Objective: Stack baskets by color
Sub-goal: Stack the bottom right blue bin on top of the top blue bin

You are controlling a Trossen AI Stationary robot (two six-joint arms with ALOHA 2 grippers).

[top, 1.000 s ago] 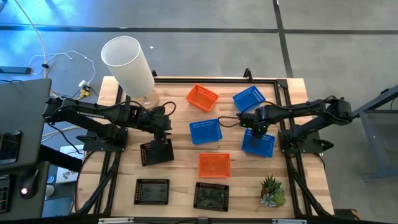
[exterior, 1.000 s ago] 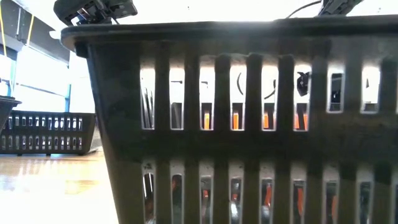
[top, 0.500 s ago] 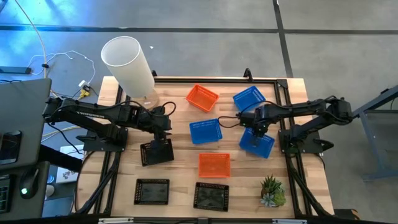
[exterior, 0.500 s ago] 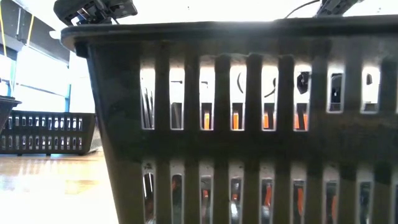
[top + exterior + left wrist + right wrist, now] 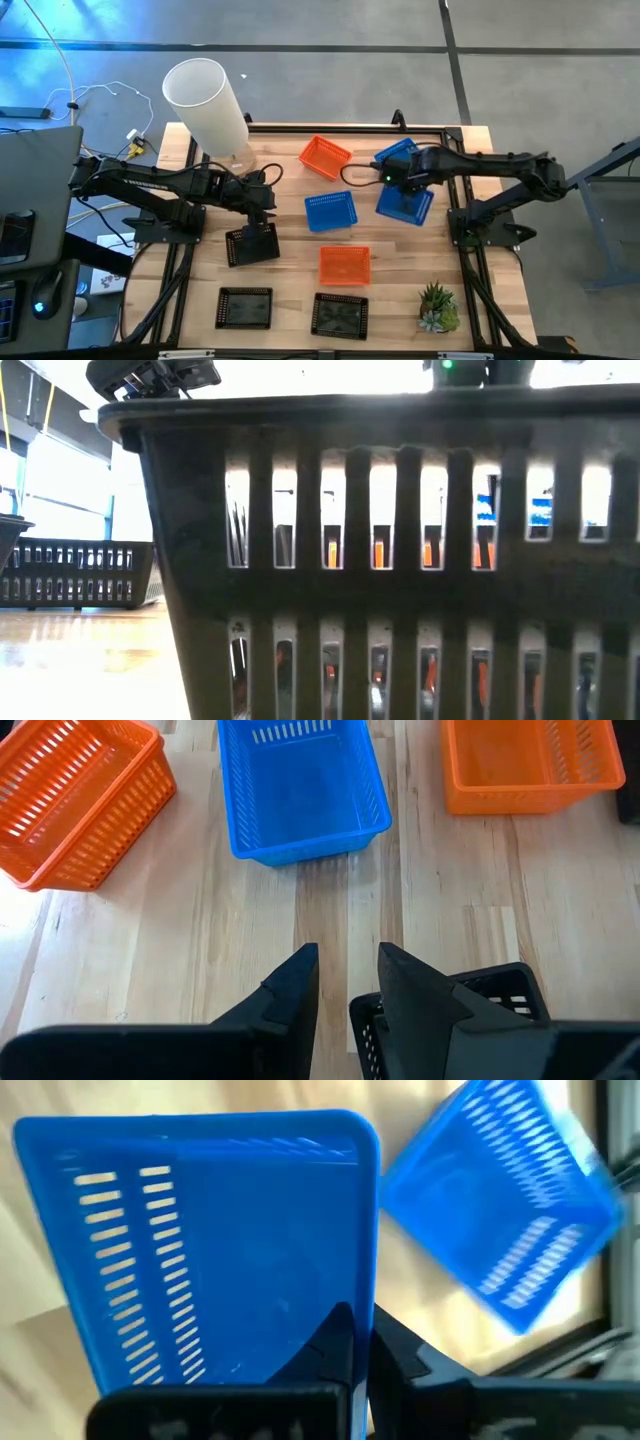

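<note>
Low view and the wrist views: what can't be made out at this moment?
- Low view: a black basket against the lens hides nearly the whole table; both grippers are mostly out of sight.
- Right wrist view: the held blue basket fills about the left half of the picture, hiding what lies under it.
- Left wrist view: the black basket by the left gripper is cut off by the edge.

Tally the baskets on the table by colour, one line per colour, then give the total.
Orange baskets: 2, one at the back and one toward the front.
Blue baskets: 3, one mid-table, one at the back right, one in the right claw.
Black baskets: 3, one at the left claw and two along the front edge.
Total: 8 baskets in view.
</note>
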